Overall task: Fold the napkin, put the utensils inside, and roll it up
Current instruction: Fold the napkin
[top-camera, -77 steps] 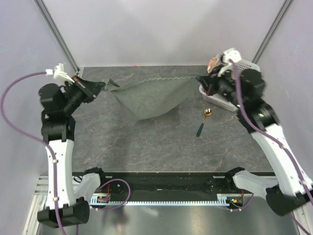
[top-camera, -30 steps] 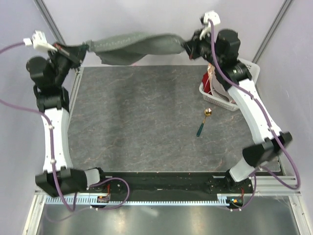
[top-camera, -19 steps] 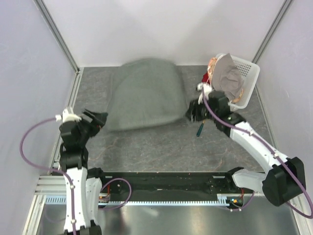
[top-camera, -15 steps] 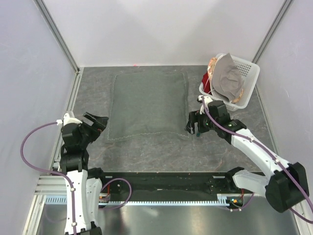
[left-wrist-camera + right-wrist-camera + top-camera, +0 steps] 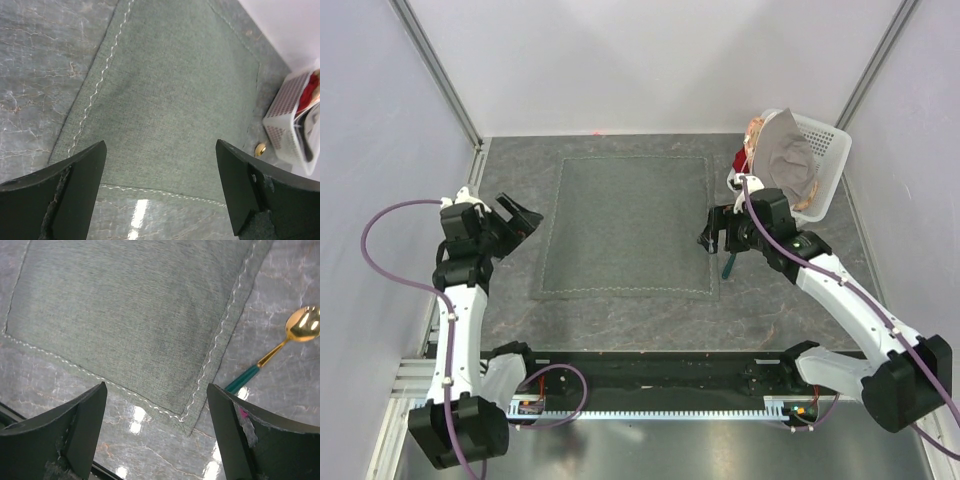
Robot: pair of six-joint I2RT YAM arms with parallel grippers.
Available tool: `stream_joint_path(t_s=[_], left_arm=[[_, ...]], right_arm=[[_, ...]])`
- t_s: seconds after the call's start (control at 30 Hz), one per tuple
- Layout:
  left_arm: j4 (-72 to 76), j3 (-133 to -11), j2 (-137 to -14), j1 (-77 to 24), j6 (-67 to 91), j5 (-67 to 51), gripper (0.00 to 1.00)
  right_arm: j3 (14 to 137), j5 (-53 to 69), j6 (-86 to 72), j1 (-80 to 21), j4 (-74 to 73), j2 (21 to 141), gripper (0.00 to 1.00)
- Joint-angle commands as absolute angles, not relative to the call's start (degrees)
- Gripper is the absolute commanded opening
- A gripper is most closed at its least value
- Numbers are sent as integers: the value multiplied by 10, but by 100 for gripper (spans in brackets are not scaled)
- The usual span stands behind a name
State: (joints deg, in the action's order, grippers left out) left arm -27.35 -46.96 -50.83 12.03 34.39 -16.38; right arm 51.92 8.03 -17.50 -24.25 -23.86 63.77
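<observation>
The dark grey-green napkin lies spread flat on the table, its light stitched hem showing all round. My left gripper hovers open just off its left edge, nothing between the fingers; the left wrist view shows the napkin below the left gripper. My right gripper stands open at the napkin's right edge, about midway along it. The spoon, with gold bowl and teal handle, lies on the table just right of the napkin. In the top view only its teal handle shows under the right arm.
A white basket holding a paler grey cloth and some red things stands at the back right, close behind the right arm. White walls with metal posts close in the table at the back and both sides.
A second ago both grippers held the napkin stretched in the air at the back. They swung it forward, let go and opened; the napkin has settled flat, and both arms are low.
</observation>
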Motion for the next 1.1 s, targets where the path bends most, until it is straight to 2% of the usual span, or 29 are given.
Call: stream_joint_path(t_s=[0.0,0.17,0.3,0.43,0.47,0.77,1.07], left_arm=[[-250,-497,-530,90,274,-173,96],[-259,-542,-583,10,229,-98,96],[-274,-610,-665,-96,168,42,96],[-272,-669,-723,-103,139,35,97],[-271,-679,-730,-103,133,36,97],[-253,-633,-716,-103,125,11,98],[-249,-626,-708,-103,127,-12,98]], right_arm=[[502,43,-230,-243,-229,647,89],[447,20,-267,-243,-242,658,89],[414,19,-289,-243,-261,670,85],[386,22,-308,-243,-269,685,76],[384,29,-312,-243,-269,690,69],[350,61,-360,-244,-234,722,53],[340,62,-374,-248,-214,748,53]])
